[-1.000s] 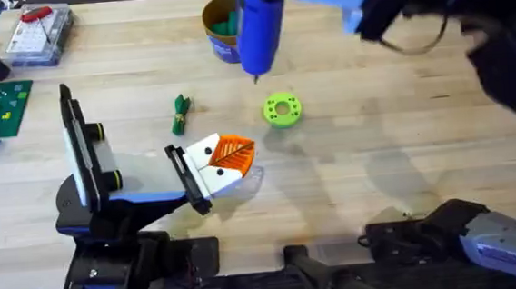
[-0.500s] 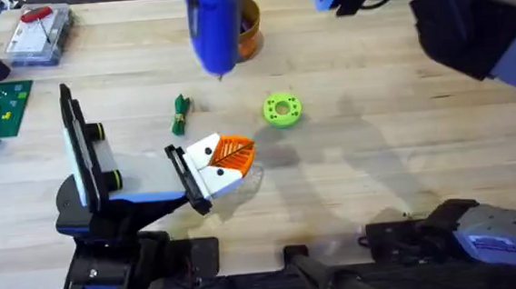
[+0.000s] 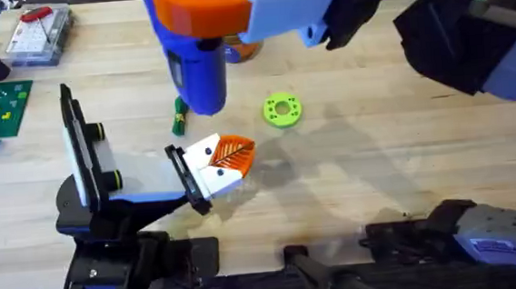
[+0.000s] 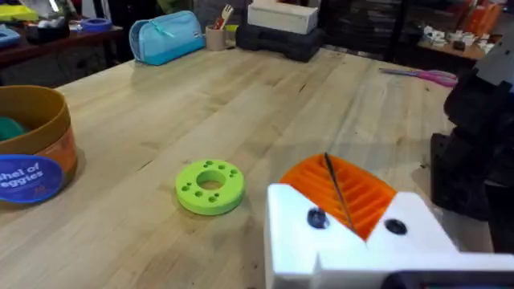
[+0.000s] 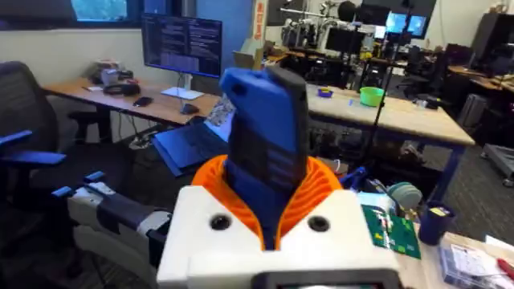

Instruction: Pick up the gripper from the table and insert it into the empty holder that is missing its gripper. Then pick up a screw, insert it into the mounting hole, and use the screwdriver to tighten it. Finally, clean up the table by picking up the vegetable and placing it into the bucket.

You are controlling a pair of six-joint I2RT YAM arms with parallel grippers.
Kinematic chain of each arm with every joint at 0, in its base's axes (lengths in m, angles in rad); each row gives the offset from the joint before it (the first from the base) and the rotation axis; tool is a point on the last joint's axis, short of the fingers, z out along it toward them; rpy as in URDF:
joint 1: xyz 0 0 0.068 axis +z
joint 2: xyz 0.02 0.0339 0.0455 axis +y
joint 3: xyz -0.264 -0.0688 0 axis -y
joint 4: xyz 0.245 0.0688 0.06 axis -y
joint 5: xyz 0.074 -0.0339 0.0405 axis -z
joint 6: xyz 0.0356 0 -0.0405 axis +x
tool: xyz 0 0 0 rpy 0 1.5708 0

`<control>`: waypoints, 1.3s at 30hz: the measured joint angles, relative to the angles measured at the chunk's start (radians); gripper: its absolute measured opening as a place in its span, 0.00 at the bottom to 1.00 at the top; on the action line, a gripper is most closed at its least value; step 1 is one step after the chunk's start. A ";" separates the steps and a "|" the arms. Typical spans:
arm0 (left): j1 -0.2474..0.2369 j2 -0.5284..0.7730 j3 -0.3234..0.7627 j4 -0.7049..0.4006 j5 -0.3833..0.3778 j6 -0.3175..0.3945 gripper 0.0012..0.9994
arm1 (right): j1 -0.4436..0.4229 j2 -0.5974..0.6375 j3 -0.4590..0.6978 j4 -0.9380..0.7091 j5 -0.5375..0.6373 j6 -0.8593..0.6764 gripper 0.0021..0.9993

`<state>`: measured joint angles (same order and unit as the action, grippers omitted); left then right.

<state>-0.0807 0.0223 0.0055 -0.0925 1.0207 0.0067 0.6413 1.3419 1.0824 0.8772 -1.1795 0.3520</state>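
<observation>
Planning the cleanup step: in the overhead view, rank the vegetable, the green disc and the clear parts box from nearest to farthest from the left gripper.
Measured from the left gripper, which is closed and empty:
1. Vegetable, just beyond it, slightly left, partly under the screwdriver.
2. Green disc, beyond and to the right; close to the vegetable's range, but a little farther.
3. Clear parts box, far back left corner.

Thick blue cylindrical screwdriver (image 3: pixel 196 62) with dark parts; lime-green round disc (image 3: pixel 281 109); pale wood-grain table (image 3: pixel 403 134); orange ribbed finger (image 4: pixel 341 191).
</observation>
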 joint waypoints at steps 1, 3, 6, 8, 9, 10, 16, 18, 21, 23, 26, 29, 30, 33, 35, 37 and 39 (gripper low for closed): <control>0.000 0.000 0.000 0.000 0.000 0.000 0.01 | 0.004 0.000 0.000 0.000 -0.002 -0.001 0.05; 0.000 0.000 0.000 0.000 0.000 0.000 0.01 | 0.016 0.000 0.000 0.001 -0.015 -0.012 0.05; 0.000 0.000 0.000 0.000 0.000 0.000 0.01 | 0.033 0.000 -0.001 0.002 -0.028 -0.029 0.05; 0.000 0.000 0.000 0.000 0.000 0.000 0.01 | 0.045 0.000 -0.013 0.010 -0.031 -0.044 0.05; 0.000 0.000 0.000 0.000 0.000 0.000 0.01 | 0.050 -0.001 -0.023 0.010 -0.031 -0.048 0.05; 0.000 0.000 0.000 0.000 0.000 0.000 0.01 | 0.055 -0.001 -0.035 0.010 -0.030 -0.052 0.05; 0.000 0.000 0.000 0.000 0.000 0.000 0.01 | 0.075 0.000 -0.125 0.086 -0.030 -0.069 0.05; 0.000 0.000 0.000 0.000 0.000 0.000 0.01 | 0.077 0.000 -0.153 0.127 -0.025 -0.068 0.05; 0.000 0.000 0.000 0.000 0.000 0.000 0.01 | 0.077 0.000 -0.189 0.160 -0.008 -0.068 0.05; 0.000 0.000 0.000 0.000 0.000 0.000 0.01 | 0.077 0.000 -0.206 0.159 0.004 -0.068 0.05; 0.000 0.000 0.000 0.000 0.000 0.000 0.01 | 0.077 0.000 -0.211 0.159 0.012 -0.068 0.05; 0.000 0.000 0.000 0.000 0.000 0.000 0.01 | 0.077 0.000 -0.211 0.157 0.015 -0.068 0.05; 0.000 0.000 0.000 0.000 0.000 0.000 0.01 | 0.077 0.002 -0.211 0.157 0.016 -0.068 0.05; 0.000 0.000 0.000 0.000 0.000 0.000 0.01 | 0.077 0.014 -0.211 0.160 0.021 -0.068 0.05; 0.000 0.000 0.000 0.000 0.000 0.000 0.01 | 0.077 0.031 -0.211 0.162 0.026 -0.068 0.05; 0.000 0.000 0.000 0.000 0.000 0.000 0.01 | 0.077 0.050 -0.211 0.162 0.032 -0.068 0.05; 0.000 0.000 0.000 0.000 0.000 0.000 0.01 | 0.077 0.064 -0.211 0.161 0.040 -0.068 0.05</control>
<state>-0.0807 0.0223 0.0055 -0.0926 1.0210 0.0067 0.7181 1.4056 0.8715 1.0386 -1.1394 0.2836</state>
